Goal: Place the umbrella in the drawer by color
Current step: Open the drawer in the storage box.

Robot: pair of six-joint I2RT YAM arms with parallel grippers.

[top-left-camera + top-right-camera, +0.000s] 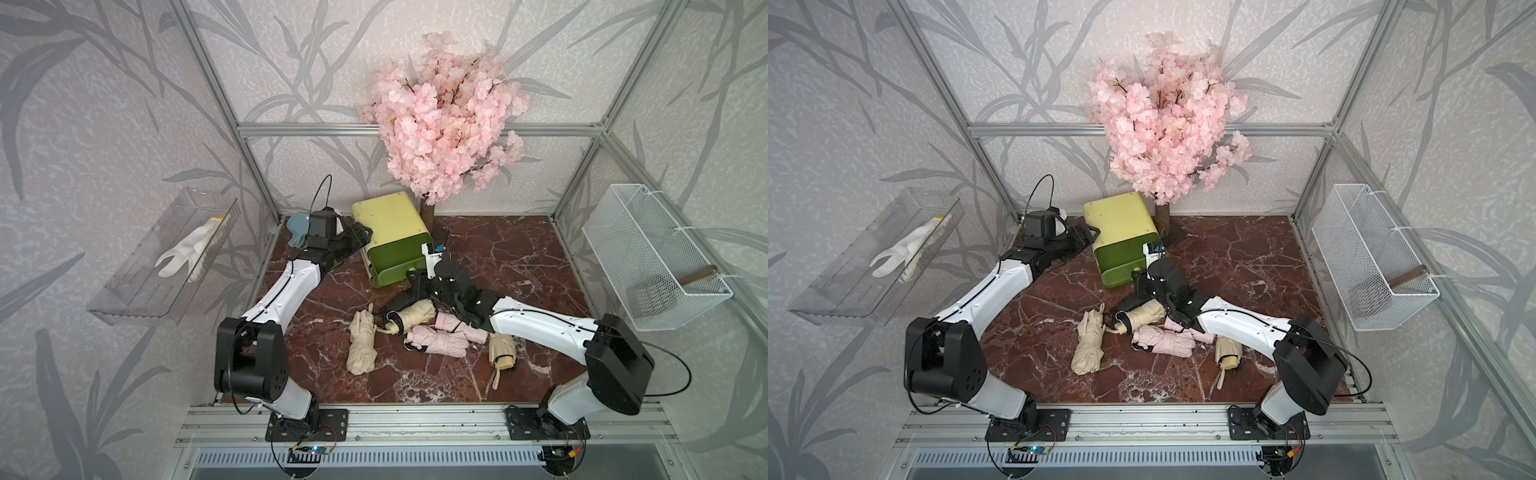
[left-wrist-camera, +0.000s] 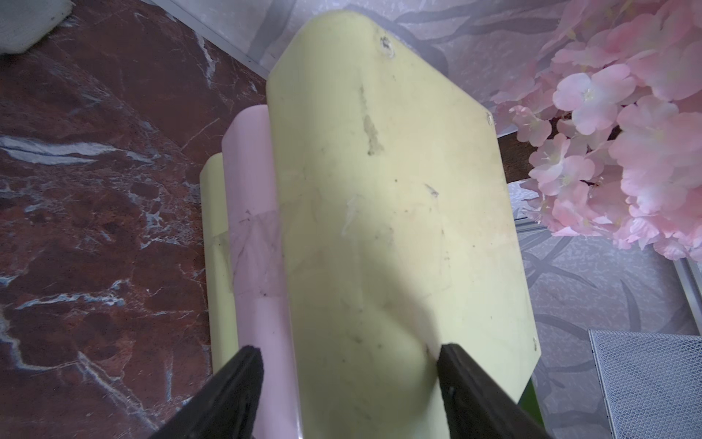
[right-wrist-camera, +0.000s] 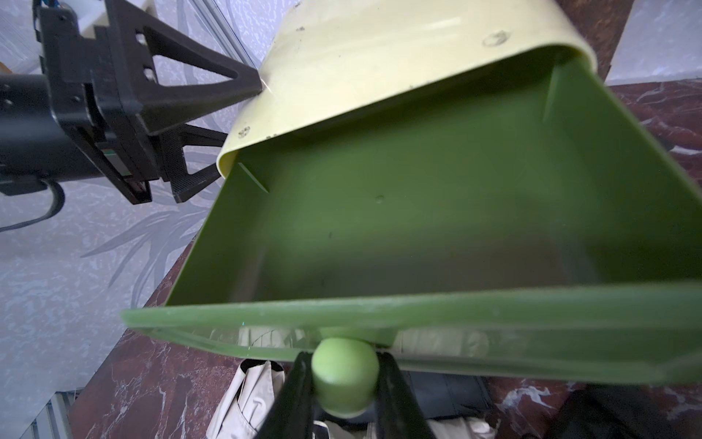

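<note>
With the green knob (image 3: 343, 376) pinched by the right gripper (image 3: 343, 361) and the left gripper (image 2: 349, 349) spread against the cabinet (image 2: 380, 190), the open drawer (image 3: 418, 213) could be pulled fully out, or the cabinet dragged onto the umbrellas (image 1: 440, 340) lying on the table (image 1: 519, 257) in front, if overdrawn.

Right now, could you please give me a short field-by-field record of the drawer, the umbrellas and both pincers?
Drawer: green drawer pulled out of the cream cabinet, empty inside
Right pincer: shut on the green knob
Left pincer: open, tips at the cabinet's top edge
Beige umbrellas: three, folded, on the marble table
Pink umbrellas: two seen, folded, one partly under the right arm
Umbrellas in drawer: none
</note>
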